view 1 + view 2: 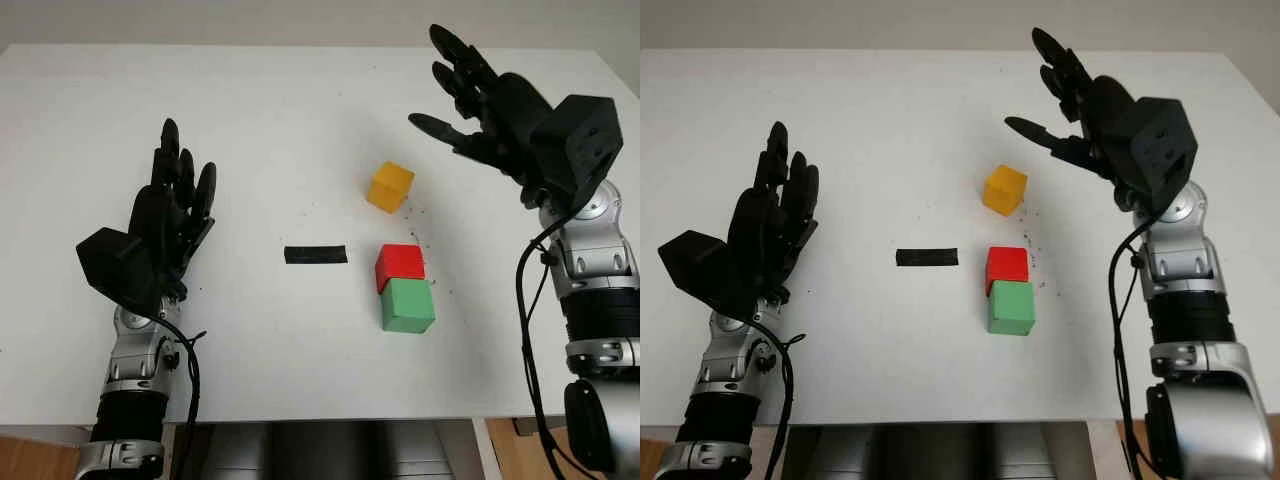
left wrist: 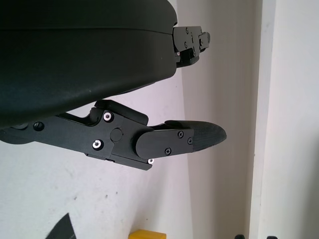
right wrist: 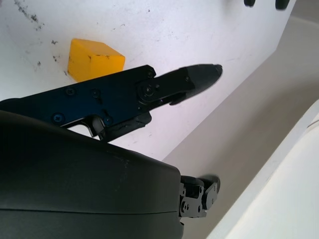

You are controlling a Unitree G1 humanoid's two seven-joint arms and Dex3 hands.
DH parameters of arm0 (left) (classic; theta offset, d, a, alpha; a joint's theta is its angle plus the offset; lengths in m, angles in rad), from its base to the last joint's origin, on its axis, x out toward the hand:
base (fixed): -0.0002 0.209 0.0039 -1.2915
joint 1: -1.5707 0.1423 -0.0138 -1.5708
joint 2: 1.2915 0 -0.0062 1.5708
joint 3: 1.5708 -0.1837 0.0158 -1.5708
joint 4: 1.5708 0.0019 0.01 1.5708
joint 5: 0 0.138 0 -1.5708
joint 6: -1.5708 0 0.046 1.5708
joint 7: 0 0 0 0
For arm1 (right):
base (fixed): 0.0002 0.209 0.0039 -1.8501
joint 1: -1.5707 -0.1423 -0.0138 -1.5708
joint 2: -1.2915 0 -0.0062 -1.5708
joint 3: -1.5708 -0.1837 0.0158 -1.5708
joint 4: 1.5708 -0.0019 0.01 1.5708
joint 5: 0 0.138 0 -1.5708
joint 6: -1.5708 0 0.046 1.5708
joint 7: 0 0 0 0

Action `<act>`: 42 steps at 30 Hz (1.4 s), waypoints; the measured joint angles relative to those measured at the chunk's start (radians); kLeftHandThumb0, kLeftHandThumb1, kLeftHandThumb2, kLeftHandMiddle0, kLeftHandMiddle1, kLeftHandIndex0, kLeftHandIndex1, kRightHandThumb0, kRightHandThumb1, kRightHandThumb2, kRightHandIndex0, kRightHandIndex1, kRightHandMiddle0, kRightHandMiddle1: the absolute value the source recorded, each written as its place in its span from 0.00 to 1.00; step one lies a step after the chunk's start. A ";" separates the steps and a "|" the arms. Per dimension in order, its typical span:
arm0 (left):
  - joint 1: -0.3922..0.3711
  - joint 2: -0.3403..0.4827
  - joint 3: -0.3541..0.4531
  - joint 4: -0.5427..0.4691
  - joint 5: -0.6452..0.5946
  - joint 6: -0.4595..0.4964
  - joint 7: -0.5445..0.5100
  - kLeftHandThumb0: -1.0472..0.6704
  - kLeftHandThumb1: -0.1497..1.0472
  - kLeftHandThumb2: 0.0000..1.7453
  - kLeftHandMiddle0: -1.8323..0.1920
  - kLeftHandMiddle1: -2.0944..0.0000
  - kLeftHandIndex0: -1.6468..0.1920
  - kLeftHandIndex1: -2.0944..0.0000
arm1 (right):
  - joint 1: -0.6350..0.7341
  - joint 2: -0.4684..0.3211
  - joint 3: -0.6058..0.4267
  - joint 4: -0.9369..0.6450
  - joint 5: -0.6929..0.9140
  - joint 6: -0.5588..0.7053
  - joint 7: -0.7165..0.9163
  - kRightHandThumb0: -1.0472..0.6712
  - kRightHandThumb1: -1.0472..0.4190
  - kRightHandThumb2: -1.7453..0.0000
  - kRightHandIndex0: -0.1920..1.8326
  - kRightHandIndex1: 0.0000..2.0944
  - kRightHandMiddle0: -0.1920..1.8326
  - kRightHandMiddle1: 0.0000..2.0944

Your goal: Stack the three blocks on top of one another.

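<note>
**op_remote:** Yellow block (image 1: 389, 187) is the one I'm eyeing first. It sits alone on the white table (image 1: 280, 120), a bit beyond the red block (image 1: 400, 264) and green block (image 1: 407, 305). Those two are touching each other, side by side, red farther from me, green closer. Nothing's stacked yet, so by my read we're at step zero.

**blockhead42:** Which hand are you going with?

**op_remote:** Right hand (image 1: 480, 105), easy call. It's up in the air past the yellow block and off to its right, holding nothing, fingers extended and not curled. The yellow block lies back toward me and to the left of it, so I'd have to pull the hand in and drop it. In the right wrist view the block (image 3: 94, 59) shows just beyond one finger.

**blockhead42:** And the left?

**op_remote:** Left hand (image 1: 165, 225) is parked well apart on the left side of the table, also open and empty. There's a strip of black tape (image 1: 316, 254) between it and the blocks. All three blocks are on the right half, so the right arm is clearly nearer.

**blockhead42:** Long axis to worry about?

**op_remote:** Nah, they're cubes. The yellow one is turned a bit relative to the other two, though, so I'd guess the wrist needs a little twist to square up.
</note>
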 measured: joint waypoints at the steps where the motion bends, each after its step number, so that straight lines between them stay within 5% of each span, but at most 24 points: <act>1: -0.005 0.000 0.000 0.003 0.001 0.000 0.001 0.27 1.00 0.24 0.94 0.97 0.94 0.97 | -0.007 -0.016 0.010 0.000 -0.009 -0.013 0.021 0.34 0.10 0.98 0.25 0.16 0.04 0.46; 8: -0.017 0.001 -0.001 0.017 0.001 0.007 -0.002 0.26 1.00 0.23 0.94 0.97 0.94 0.97 | -0.049 -0.142 0.109 -0.003 -0.151 -0.206 0.119 0.33 0.17 0.97 0.24 0.18 0.15 0.34; 14: -0.031 0.001 0.000 0.034 0.002 0.008 0.000 0.26 1.00 0.24 0.95 0.97 0.95 0.97 | -0.074 -0.246 0.196 -0.022 -0.293 -0.398 0.175 0.34 0.18 0.97 0.28 0.10 0.26 0.13; 18: -0.044 0.000 0.000 0.046 0.002 0.007 0.001 0.25 1.00 0.23 0.94 0.97 0.94 0.97 | -0.090 -0.307 0.242 -0.021 -0.423 -0.553 0.136 0.34 0.18 0.97 0.29 0.07 0.27 0.08; 26: -0.047 -0.007 -0.001 0.059 0.002 -0.008 0.013 0.26 1.00 0.25 0.94 0.97 0.93 0.97 | -0.170 -0.379 0.339 0.091 -0.765 -0.899 -0.188 0.28 0.20 0.97 0.28 0.05 0.29 0.06; 33: -0.047 -0.009 -0.001 0.065 0.002 -0.009 0.013 0.26 1.00 0.25 0.94 0.97 0.94 0.97 | -0.223 -0.407 0.397 0.104 -0.976 -0.963 -0.440 0.23 0.19 0.97 0.15 0.00 0.27 0.04; 42: -0.047 -0.010 -0.001 0.082 0.002 -0.010 0.018 0.26 1.00 0.25 0.94 0.97 0.93 0.97 | -0.226 -0.412 0.432 0.139 -0.998 -1.022 -0.579 0.22 0.21 0.97 0.15 0.02 0.28 0.04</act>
